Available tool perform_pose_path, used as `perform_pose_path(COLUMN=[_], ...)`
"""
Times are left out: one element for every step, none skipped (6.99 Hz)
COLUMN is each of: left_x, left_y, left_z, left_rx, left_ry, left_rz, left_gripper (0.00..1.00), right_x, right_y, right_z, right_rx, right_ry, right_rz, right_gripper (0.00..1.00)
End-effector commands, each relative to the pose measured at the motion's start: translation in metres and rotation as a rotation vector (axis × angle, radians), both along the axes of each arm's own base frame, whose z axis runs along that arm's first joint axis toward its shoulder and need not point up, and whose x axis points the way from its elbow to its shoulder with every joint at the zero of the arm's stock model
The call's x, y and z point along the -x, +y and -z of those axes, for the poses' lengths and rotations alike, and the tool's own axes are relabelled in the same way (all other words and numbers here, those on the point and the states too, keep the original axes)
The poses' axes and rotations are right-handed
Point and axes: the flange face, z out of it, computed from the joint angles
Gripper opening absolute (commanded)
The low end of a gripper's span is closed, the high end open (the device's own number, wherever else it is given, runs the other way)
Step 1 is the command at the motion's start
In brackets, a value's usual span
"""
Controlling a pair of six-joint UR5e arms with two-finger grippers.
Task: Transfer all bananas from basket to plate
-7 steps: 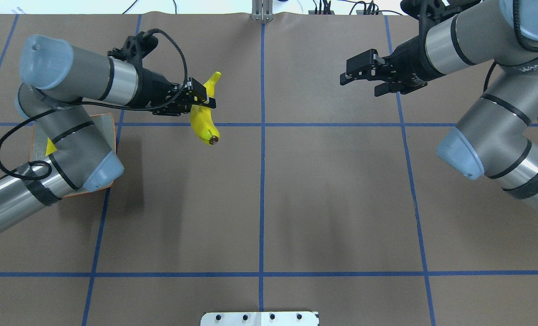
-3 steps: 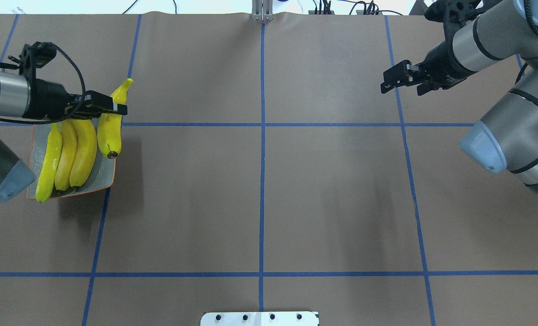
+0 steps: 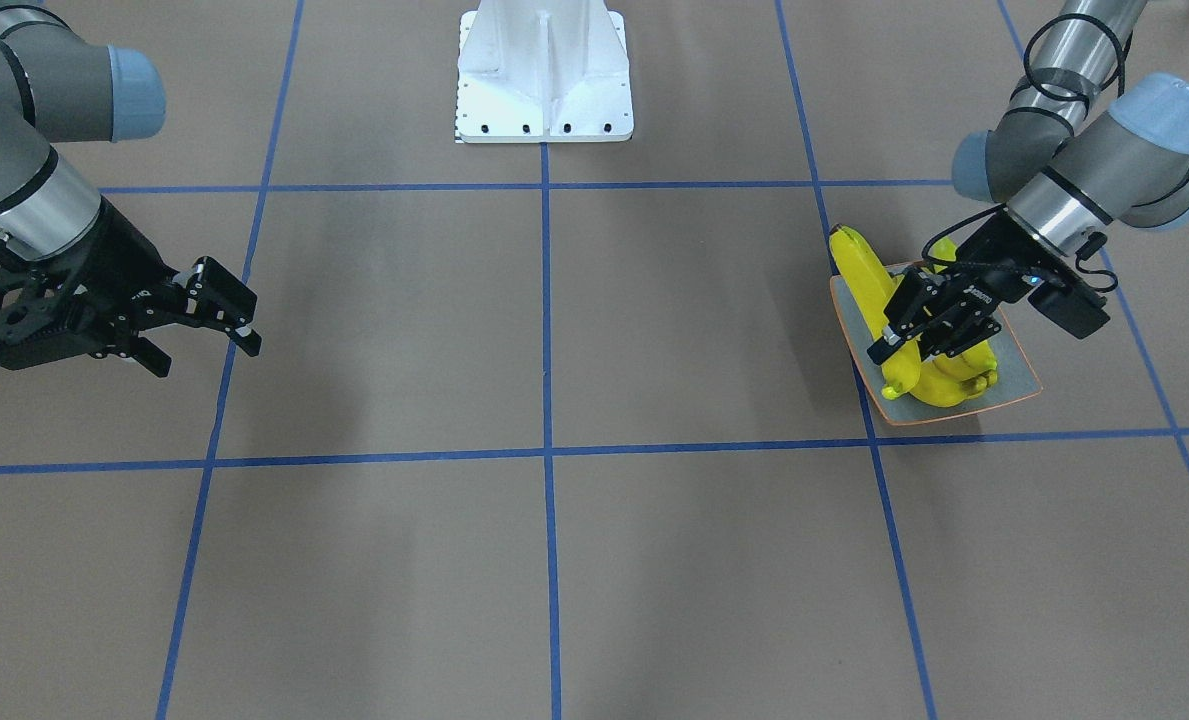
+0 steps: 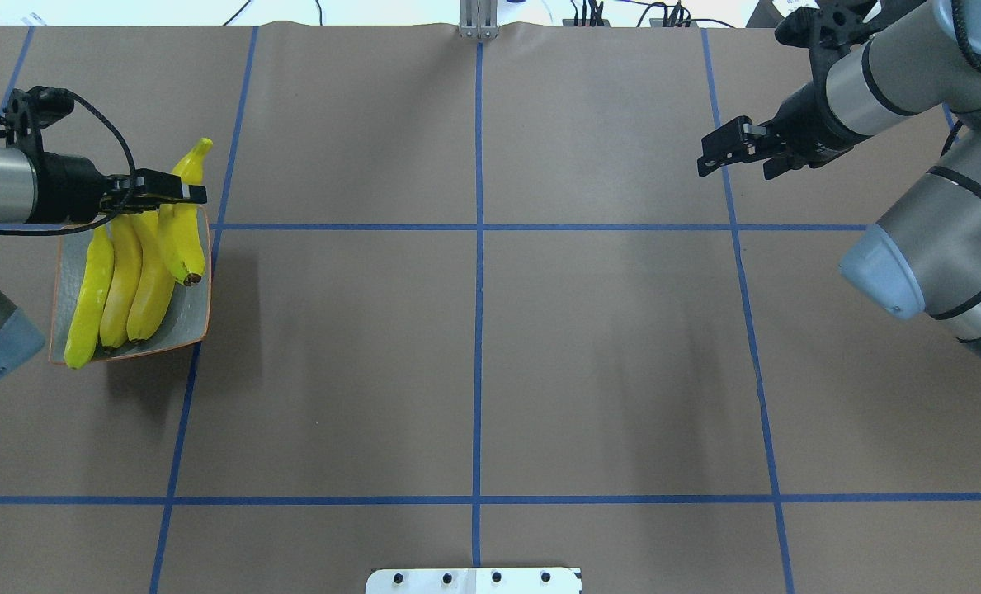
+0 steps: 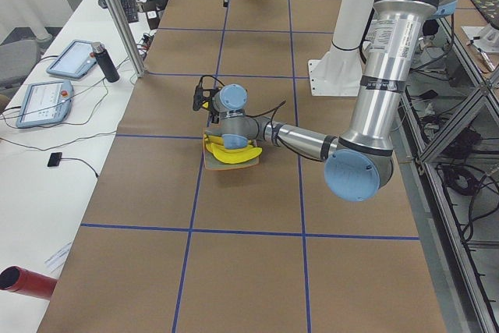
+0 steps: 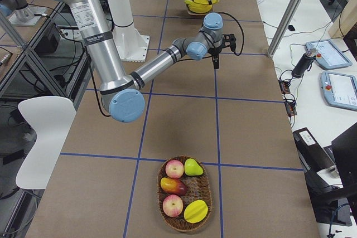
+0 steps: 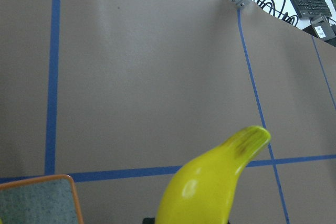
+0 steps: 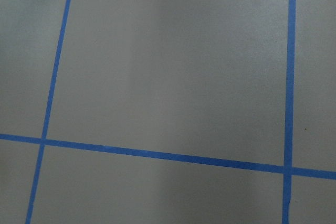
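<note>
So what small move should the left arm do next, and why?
Probably lower a little and open: the left gripper holds the fourth banana over the free side of the plate, beside the three bananas already lying there.

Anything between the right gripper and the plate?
Nothing. The overhead view shows only bare brown paper with blue tape lines between the right gripper and the plate.

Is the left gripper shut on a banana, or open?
Shut. In the overhead view the left gripper pinches the upper part of one banana over the plate, beside three other bananas.
</note>
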Motion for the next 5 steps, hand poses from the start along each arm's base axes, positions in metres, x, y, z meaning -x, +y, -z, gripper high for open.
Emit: perform_pose_path(left_x=[-0.002,-0.004,-0.009,-0.018,-0.022], left_y=[0.000,-0.001,0.003,0.007,0.010], left_z=[-0.024,-0.027,-0.027,-0.027,-0.028], left_rx=[-0.076,-0.075,-0.076,-0.076,-0.080], left_ry=[-0.083,-0.087,-0.087,-0.086,-0.089], left_rz=[-0.020,-0.021,-0.031,-0.048,-0.057], left_gripper=[0.00,0.00,0.00,0.00,0.00], right_x=[0.001,0.001,0.001,0.001,0.000], right_y=[0.000,0.000,0.001,0.001,0.001], right_z=[0.001,0.002,0.002,0.001,0.000], right_rx=[-0.001,-0.002,-0.002,-0.001,0.000], right_ry=[-0.001,-0.003,-0.003,-0.002,-0.001], right_rz=[0.002,0.001,0.001,0.001,0.001], right_gripper=[1.00,1.00,1.00,1.00,1.00])
